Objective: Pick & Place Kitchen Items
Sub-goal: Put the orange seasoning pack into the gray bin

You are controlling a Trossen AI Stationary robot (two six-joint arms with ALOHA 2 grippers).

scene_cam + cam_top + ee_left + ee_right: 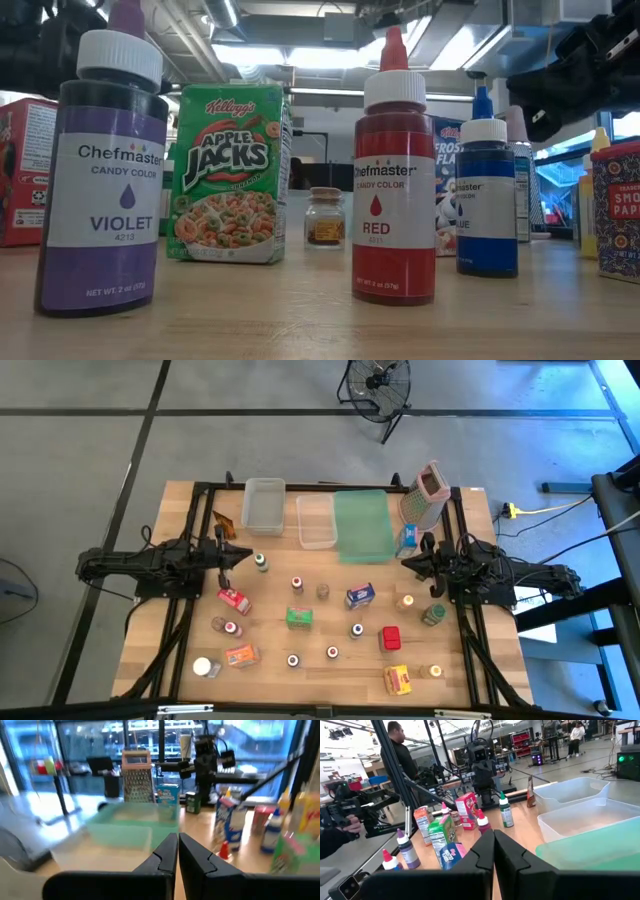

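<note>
Several small groceries stand across the wooden table: a red box (235,600), a green cereal box (299,617), a blue-white box (360,595), a yellow box (398,679), an orange packet (241,655) and little capped bottles. In the low view a violet bottle (100,180), the green cereal box (228,175), a red bottle (394,190) and a blue bottle (487,200) stand upright. My left gripper (235,555) (178,836) hovers shut near the table's left side. My right gripper (408,563) (493,834) hovers shut near the right side. Neither touches anything.
Two clear bins (264,503) (315,520) and a green tray (363,525) lie along the far edge, next to a metal grater with a pink top (428,495). A blue box (407,538) stands by the grater. People stand in the room beyond (400,745).
</note>
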